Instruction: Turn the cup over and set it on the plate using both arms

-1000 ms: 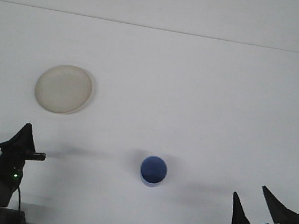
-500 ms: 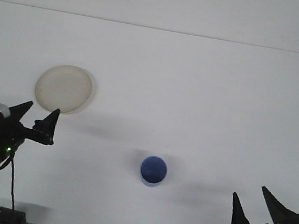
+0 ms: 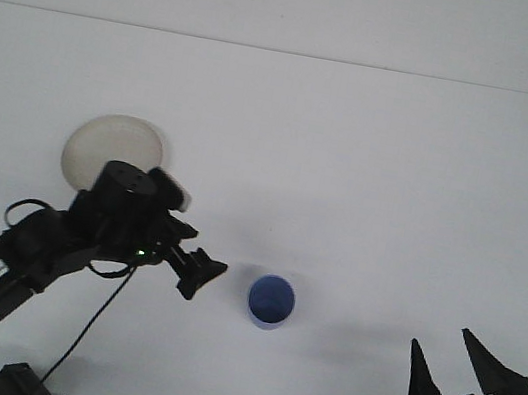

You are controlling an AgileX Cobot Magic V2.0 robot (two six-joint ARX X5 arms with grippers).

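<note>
- You see a plain white table (image 3: pixel 369 175) that fills almost the whole view; at the far edge a thin line separates it from a white wall (image 3: pixel 297 0).
- Your left gripper (image 3: pixel 198 274) is out over the table, left of centre, and its fingers point to the right, toward the cup. It holds nothing. The fingers look close together, but from this angle you cannot tell how far they are open.
- Your right gripper (image 3: pixel 453 369) sits at the near right corner, low in the view. Its two black fingers stand apart, so it is clearly open, and it is empty and touches nothing.
- The blue cup (image 3: pixel 270 301) stands near the centre, mouth up, just right of the left gripper and not touching it.
- The plate (image 3: pixel 101 140) lies at the far left, well apart from the cup. The left arm (image 3: pixel 42 252) covers its near edge.
- A black cable (image 3: pixel 90 331) hangs from the left arm.
</note>
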